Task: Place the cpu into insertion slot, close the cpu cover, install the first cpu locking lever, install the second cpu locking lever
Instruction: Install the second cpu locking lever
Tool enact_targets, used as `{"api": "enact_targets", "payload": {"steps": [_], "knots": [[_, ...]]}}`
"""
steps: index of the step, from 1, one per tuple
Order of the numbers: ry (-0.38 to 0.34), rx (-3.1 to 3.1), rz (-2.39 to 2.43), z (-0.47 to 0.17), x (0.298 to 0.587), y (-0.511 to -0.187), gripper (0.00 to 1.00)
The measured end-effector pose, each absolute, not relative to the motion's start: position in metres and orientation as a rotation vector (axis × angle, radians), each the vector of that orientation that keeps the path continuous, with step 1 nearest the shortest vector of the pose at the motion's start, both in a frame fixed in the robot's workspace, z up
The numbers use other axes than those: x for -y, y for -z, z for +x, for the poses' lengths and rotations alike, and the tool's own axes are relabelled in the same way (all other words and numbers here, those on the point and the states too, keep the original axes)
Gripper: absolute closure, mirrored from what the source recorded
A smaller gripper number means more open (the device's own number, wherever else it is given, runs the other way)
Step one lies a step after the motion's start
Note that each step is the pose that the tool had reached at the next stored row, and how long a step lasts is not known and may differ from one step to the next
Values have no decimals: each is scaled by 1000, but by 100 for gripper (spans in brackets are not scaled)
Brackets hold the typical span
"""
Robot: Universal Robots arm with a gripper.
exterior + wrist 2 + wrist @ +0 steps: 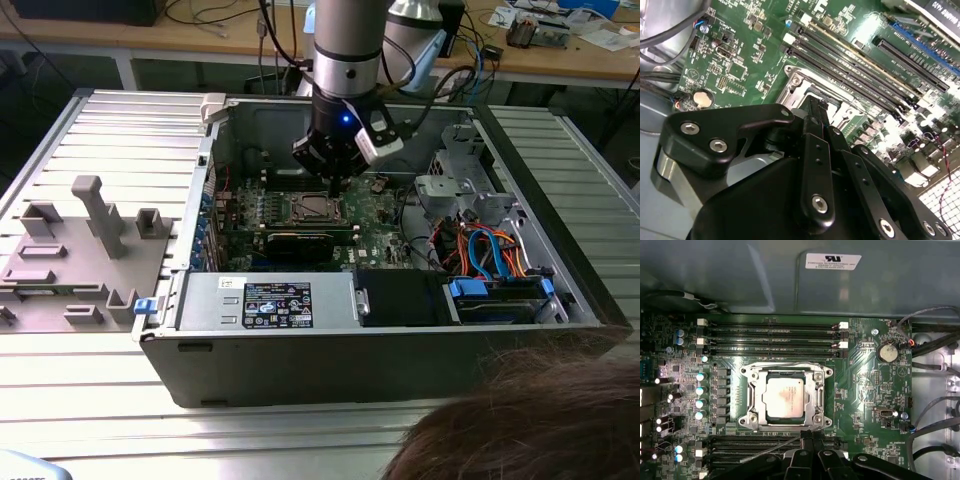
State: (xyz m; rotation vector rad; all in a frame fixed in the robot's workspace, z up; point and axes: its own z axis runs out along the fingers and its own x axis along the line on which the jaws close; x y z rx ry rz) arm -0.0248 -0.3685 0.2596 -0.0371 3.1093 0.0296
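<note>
In the first wrist view the silver cpu (785, 397) lies flat in the insertion slot (746, 421) on the green board. The metal cpu cover (816, 399) lies down around it as a frame. A thin grey locking lever (767, 448) runs slanted along the socket's side closest to my fingers. My gripper (809, 436) is shut, with its black fingertips at that edge of the socket, close to the lever's end. The second wrist view shows the gripper (815, 106) just over the socket's corner (798, 81). From the exterior view the gripper (333, 188) hangs right above the socket (310, 208) inside the open case.
Long memory slots (772, 332) flank the socket on two sides. A black card (295, 243), a power supply box (270, 300) and a drive cage with coloured cables (490, 250) crowd the case. A grey fixture (90, 240) sits at the exterior view's left. A person's hair (540, 420) is at the front.
</note>
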Motion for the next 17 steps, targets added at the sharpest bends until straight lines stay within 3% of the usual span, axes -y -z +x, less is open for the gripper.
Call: {"api": "enact_targets", "payload": {"steps": [17], "knots": [[-30, -3109, -37, -25, 387, -259, 89]]}}
